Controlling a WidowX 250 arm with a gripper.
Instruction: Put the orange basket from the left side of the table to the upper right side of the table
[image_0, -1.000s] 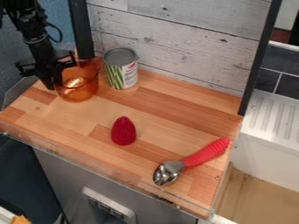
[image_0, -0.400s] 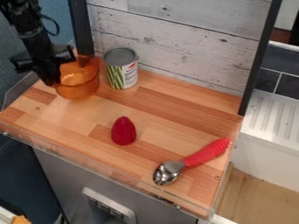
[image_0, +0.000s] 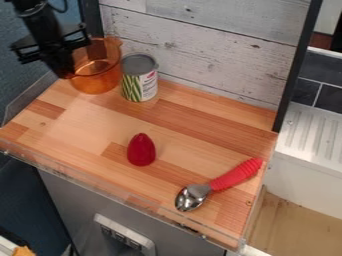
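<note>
- Jaws clamped, as I judge it, on the side wall of the orange basket (image_0: 97, 74) that is nearest them; the gripper (image_0: 65, 71) comes down from above and pinches just that one side, leaving the mouth of the basket open and its bulk hanging out beyond the jaws.
- Gripping a thin wall makes sense to me: the basket looks too wide to take across its middle. The price is that the weight sits off to one side, so it may swing or tip as I carry it.
- Just past the basket from the jaws stands the can (image_0: 139, 82), upright near the back boards (image_0: 207, 45). It lies between the jaws and the far back corner I want, so I'd go up and over, or swing in front of it.
- Farther out from the jaws, toward the front, the red cone-shaped toy (image_0: 141, 150) stands on the table (image_0: 87, 135), and beyond it lies the scoop (image_0: 194, 196), its red handle pointing away from me. Neither should matter if I keep to the back.
- Early days, I'd say: pinched, likely just clear of the wood, with the whole crossing left.
</note>
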